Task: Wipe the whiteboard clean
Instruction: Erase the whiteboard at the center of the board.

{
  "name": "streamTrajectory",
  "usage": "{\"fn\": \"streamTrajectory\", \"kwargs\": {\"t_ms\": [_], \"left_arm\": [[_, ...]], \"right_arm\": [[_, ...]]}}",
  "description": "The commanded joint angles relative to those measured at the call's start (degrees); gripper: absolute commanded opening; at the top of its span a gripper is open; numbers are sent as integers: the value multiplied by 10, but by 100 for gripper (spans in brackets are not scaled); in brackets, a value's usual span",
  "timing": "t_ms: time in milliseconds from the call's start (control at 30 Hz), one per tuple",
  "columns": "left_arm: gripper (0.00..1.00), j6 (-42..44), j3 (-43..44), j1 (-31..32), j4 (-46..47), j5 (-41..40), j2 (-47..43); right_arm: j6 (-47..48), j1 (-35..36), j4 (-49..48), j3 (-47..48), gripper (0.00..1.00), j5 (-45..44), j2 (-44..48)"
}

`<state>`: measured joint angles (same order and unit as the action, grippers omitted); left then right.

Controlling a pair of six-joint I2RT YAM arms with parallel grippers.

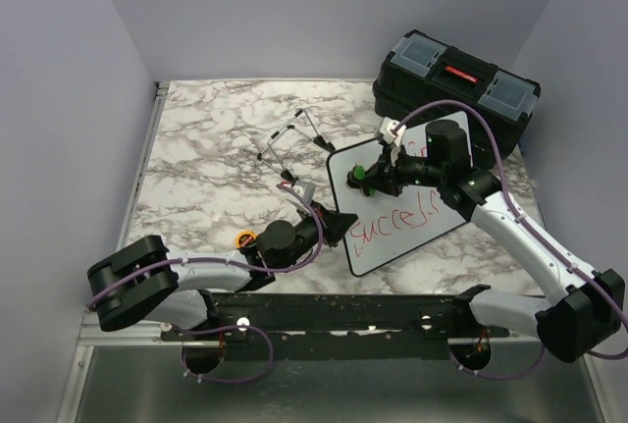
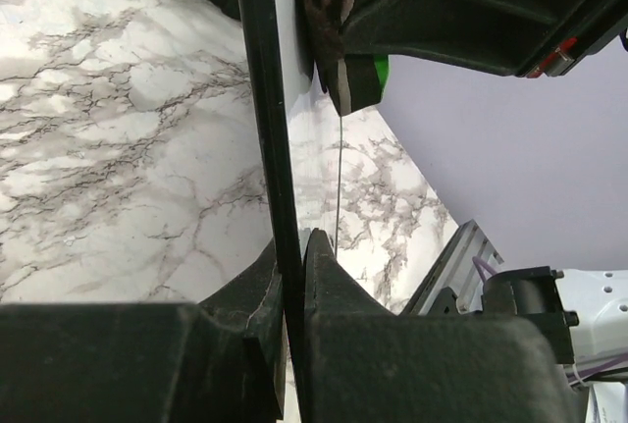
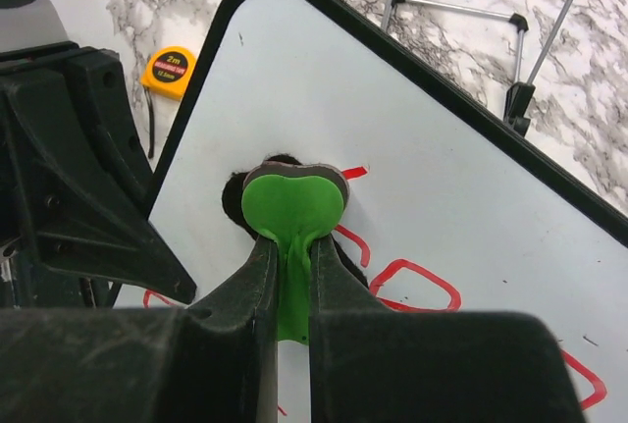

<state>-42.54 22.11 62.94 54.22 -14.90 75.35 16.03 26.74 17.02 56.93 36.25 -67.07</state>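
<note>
The whiteboard (image 3: 442,148) rim is clamped in the left hand (image 2: 292,258). The green eraser (image 3: 292,202) is clamped in the right hand (image 3: 287,276). The board could be levered loose by wiping pressure.

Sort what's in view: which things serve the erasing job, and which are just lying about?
In use: whiteboard, green eraser, left end effector clamping the board's edge, right end effector gripping the eraser.
Lying about: toolbox, wire easel stand, tape measure.
</note>
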Motion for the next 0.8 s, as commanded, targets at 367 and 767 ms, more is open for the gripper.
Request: {"fn": "streamTrajectory", "kwargs": {"t_ms": [367,767], "left_arm": [[0,29,-23,-44,79,89,27],[0,22,1,-50,33,109,14]], "right_arm": [[24,-6,61,113,1,17,-30],[29,-5,46,48,1,-40,-28]]}}
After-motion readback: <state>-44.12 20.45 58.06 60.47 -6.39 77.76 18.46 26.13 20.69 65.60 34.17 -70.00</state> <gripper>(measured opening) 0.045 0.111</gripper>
